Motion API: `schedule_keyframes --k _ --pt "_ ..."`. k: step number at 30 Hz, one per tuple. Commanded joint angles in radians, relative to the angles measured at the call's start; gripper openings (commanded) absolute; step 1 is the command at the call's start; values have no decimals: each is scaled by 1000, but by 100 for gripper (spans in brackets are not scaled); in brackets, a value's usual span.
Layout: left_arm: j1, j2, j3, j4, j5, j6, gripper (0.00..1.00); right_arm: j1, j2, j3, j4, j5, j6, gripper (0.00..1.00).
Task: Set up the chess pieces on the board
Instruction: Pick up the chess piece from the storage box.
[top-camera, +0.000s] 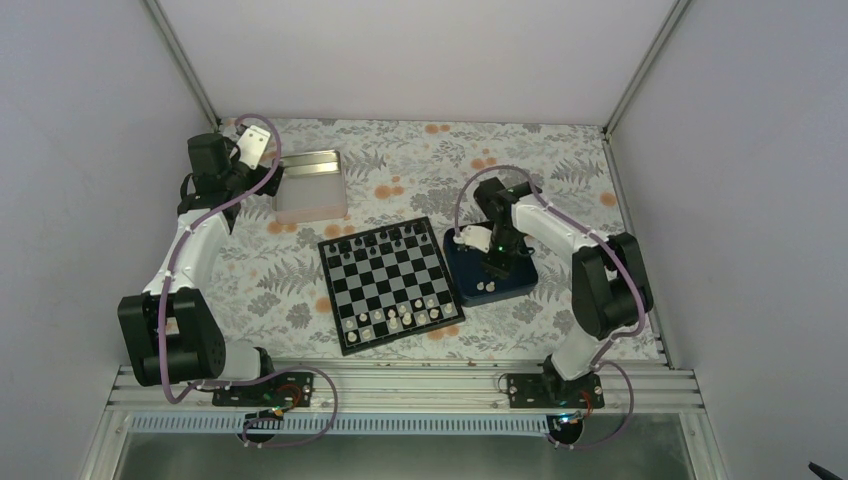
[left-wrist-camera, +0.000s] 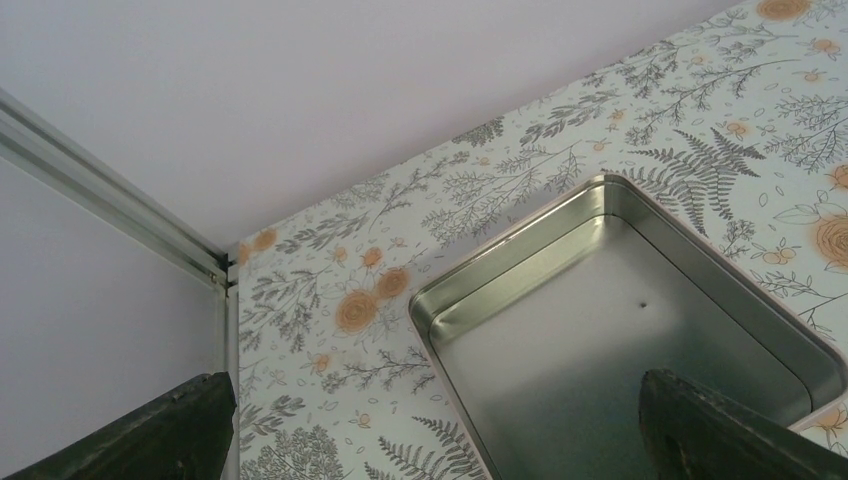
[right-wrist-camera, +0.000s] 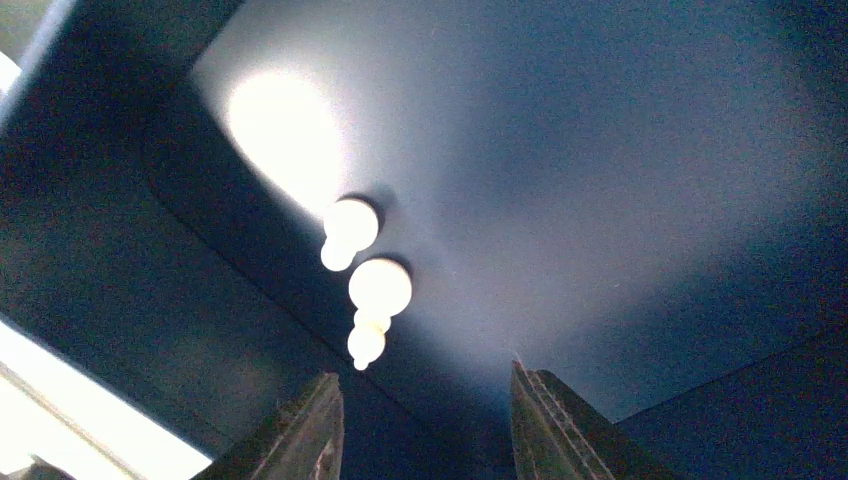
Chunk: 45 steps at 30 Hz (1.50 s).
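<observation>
The right tool (right-wrist-camera: 428, 425) hung low inside the dark blue tray (right-wrist-camera: 620, 150), jaws apart with nothing between them. Two cream pieces (right-wrist-camera: 378, 288) sat on the tray floor just ahead of it, a little left of the gap, seemingly lined up one behind the other. The right arm was plainly the nearer. The left tool (left-wrist-camera: 430, 420), also spread, hovered over the one tin (left-wrist-camera: 600, 330). The one board (top-camera: 392, 285) on the table (top-camera: 420, 160) held other pieces, too small to count.

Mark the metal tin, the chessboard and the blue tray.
metal tin (left-wrist-camera: 600, 330): left wrist view, bare floor.
chessboard (top-camera: 392, 282): top external view, bare middle squares.
blue tray (right-wrist-camera: 620, 180): right wrist view, bare part of the floor.
</observation>
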Motion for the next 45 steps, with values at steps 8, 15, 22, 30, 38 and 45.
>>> schedule_keyframes --k 8,15,22,30,38,45 --pt "6 20 5 12 19 -5 100 -12 33 -43 -24 -31 10 45" --pt "6 16 2 14 16 -3 100 -13 64 -46 -3 -48 0 46" --pt "6 13 -2 17 14 -3 100 -12 78 -45 8 -53 -5 41" --pt "6 14 -3 14 21 -2 100 -13 83 -64 13 -61 -8 32" --pt "6 12 -4 11 29 0 100 -12 59 -58 20 -66 -14 15" --pt "7 10 -4 13 28 -2 100 -13 11 13 -32 -38 -17 8"
